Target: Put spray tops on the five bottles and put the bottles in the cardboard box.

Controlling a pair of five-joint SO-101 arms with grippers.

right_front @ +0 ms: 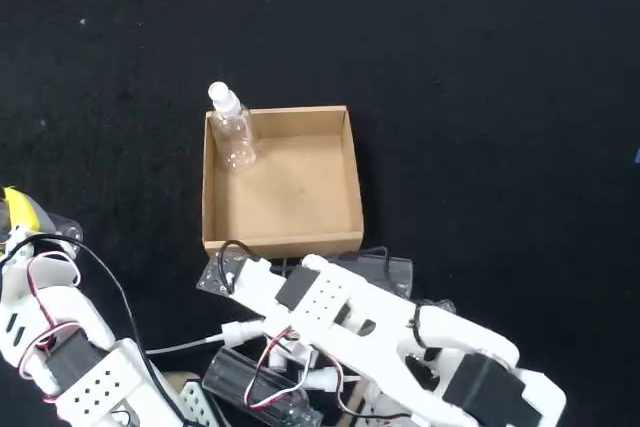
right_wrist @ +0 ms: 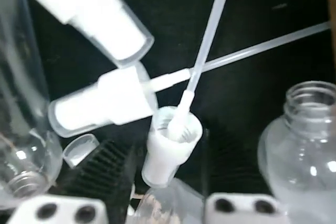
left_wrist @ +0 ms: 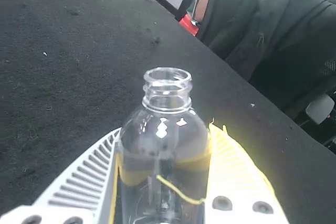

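On the black table (right_front: 480, 97) the cardboard box (right_front: 283, 242) holds one capped bottle (right_front: 233, 132), leaning in its far left corner; the other bottles are outside the box. The left gripper (left_wrist: 165, 129) sits well left of the box, its jaws closed narrowly on a topless bottle (left_wrist: 167, 103) whose bare neck points away over open cloth. The right arm (right_front: 360, 322) lies across the clutter just in front of the box's near wall, hiding much of it. At the right gripper (right_wrist: 170, 153) sits a spray top (right_wrist: 176, 127), its dip tube (right_wrist: 210, 30) crossing another's; whether the gripper is closed on it I cannot tell. Crowding close are two more loose tops (right_wrist: 100, 106) and (right_wrist: 86, 11), plus an uncapped bottle (right_wrist: 304, 145) on one side and another clear bottle (right_wrist: 21, 129) on the other.
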